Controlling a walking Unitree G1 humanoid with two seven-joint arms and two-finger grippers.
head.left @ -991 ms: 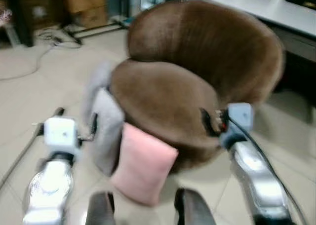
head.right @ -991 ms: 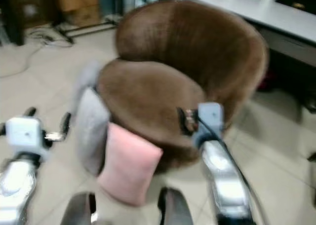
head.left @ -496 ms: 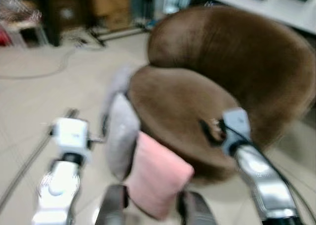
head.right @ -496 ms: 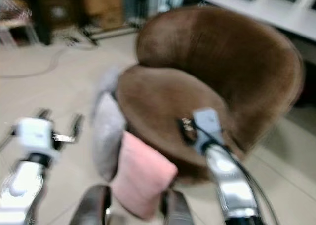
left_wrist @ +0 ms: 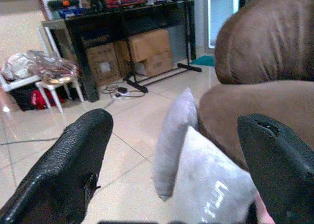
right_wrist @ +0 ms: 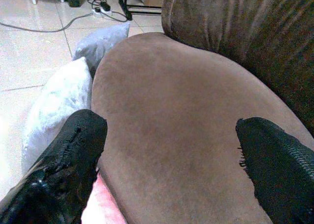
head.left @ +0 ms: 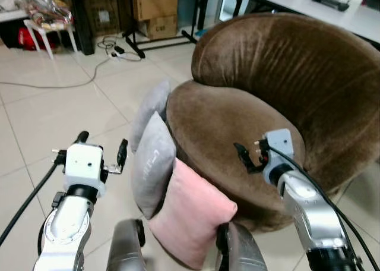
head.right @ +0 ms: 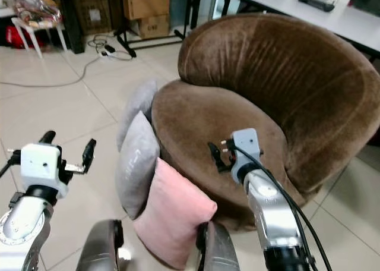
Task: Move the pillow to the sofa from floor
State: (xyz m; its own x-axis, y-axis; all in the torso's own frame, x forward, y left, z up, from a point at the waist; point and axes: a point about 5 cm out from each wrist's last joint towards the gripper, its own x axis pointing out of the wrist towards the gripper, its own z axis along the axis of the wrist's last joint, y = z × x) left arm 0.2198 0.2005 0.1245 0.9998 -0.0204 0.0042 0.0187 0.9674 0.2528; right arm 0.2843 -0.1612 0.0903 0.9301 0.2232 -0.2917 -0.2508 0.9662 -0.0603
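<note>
3 pillows (head.left: 190, 208) are being leaned against the sofa (head.left: 237, 122). Boxes (left_wrist: 147, 49) are being shown in the left wrist view. Both the left gripper (head.left: 101, 147) and the right gripper (right_wrist: 171, 160) are being held spread, empty.

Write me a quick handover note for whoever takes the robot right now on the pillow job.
Left gripper: open, empty, raised over the floor left of the pillows.
Right gripper: open, empty, above the sofa seat.
Pink pillow, grey pillow and a second grey pillow stand on the floor, leaning on the sofa's front.
Done: robot faces the pillows.
Left: grasp a pillow, lift it onto the seat.
</note>
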